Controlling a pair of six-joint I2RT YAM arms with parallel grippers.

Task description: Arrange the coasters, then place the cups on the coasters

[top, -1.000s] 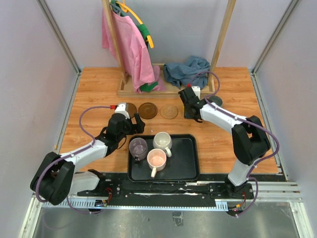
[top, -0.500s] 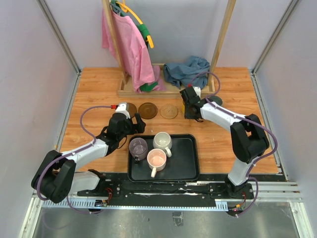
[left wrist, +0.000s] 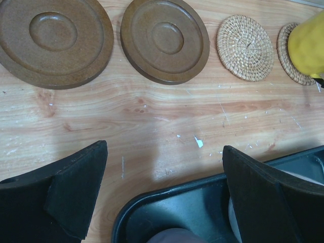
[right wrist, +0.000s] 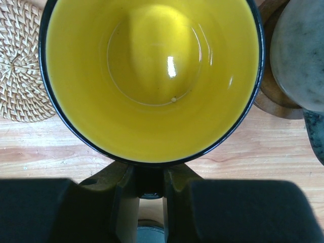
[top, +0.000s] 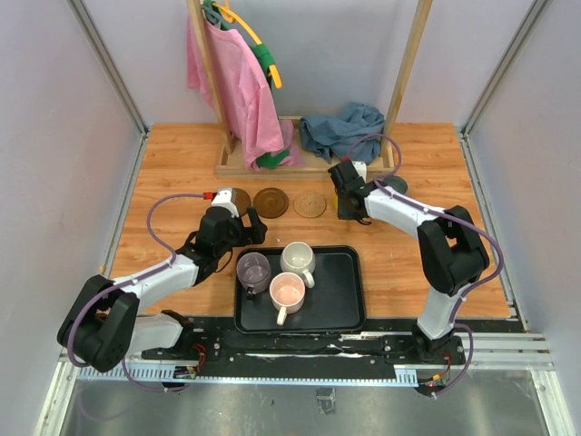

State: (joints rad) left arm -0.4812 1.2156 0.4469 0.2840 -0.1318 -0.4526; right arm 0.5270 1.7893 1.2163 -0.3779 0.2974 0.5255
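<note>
Right arm: the right gripper is clamped on the handle of the yellow mug, one finger on each side of it. The mug is upright with its mouth facing the wrist camera, and sits directly ahead of the fingers.

From the left wrist view, the yellow mug overlaps a woven coaster, the right end of the row we can see there. We cannot tell whether its base rests on that coaster or hangs just above it.

Coaster row: it runs left to right across the middle of the tabletop, between the black tray and the far edge.
- first dark brown coaster, at the left end
- second dark brown coaster, just beside it
- bare woven coaster, next along and near the mug's left side

Just right of the yellow mug, a third dark brown coaster carries the grey-blue mug (only its edge is in view).

Left arm: the left gripper has its fingers spread wide apart and holds nothing. It sits over bare wood at the tray's far-left corner, on the near side of the two dark brown coasters and apart from them.

Tray: it lies at the near edge of the tabletop, centred. Three mugs are grouped in its left half.
- purple-grey mug
- white mug
- pink mug
</note>
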